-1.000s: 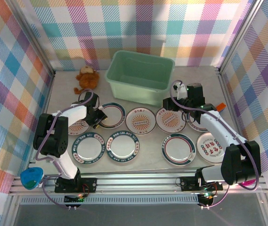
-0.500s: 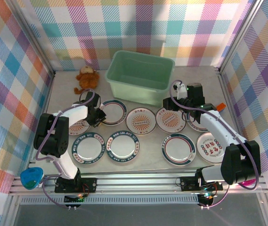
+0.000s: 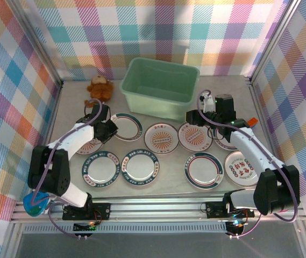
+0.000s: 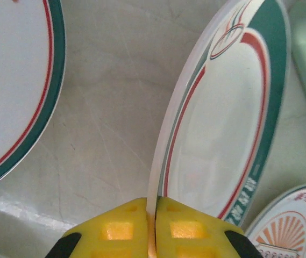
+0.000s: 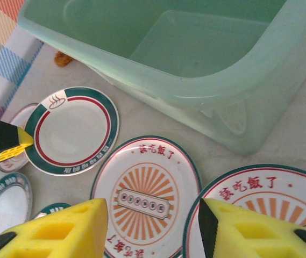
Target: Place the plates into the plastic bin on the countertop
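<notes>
Several small white plates lie in two rows on the grey countertop (image 3: pixel 169 183). My left gripper (image 3: pixel 108 129) is shut on the near rim of a teal-and-red banded plate (image 3: pixel 128 127), the rim pinched between its yellow pads (image 4: pixel 120 231). That plate (image 4: pixel 222 123) is also in the right wrist view (image 5: pixel 72 131). My right gripper (image 3: pixel 196 119) hangs open over two orange sunburst plates (image 5: pixel 144 196) (image 5: pixel 265 204), nothing between its fingers (image 5: pixel 61 231). The mint-green plastic bin (image 3: pixel 161 86) (image 5: pixel 196 48) stands just behind the back row and holds nothing.
A brown stuffed toy (image 3: pixel 99 88) sits left of the bin. A small orange object (image 3: pixel 252 121) lies by the right rail and a blue object (image 3: pixel 36 203) at the front left corner. Plaid walls close in three sides.
My left gripper has shut on the banded plate's rim, and its arm has risen a little. The right arm has hardly moved.
</notes>
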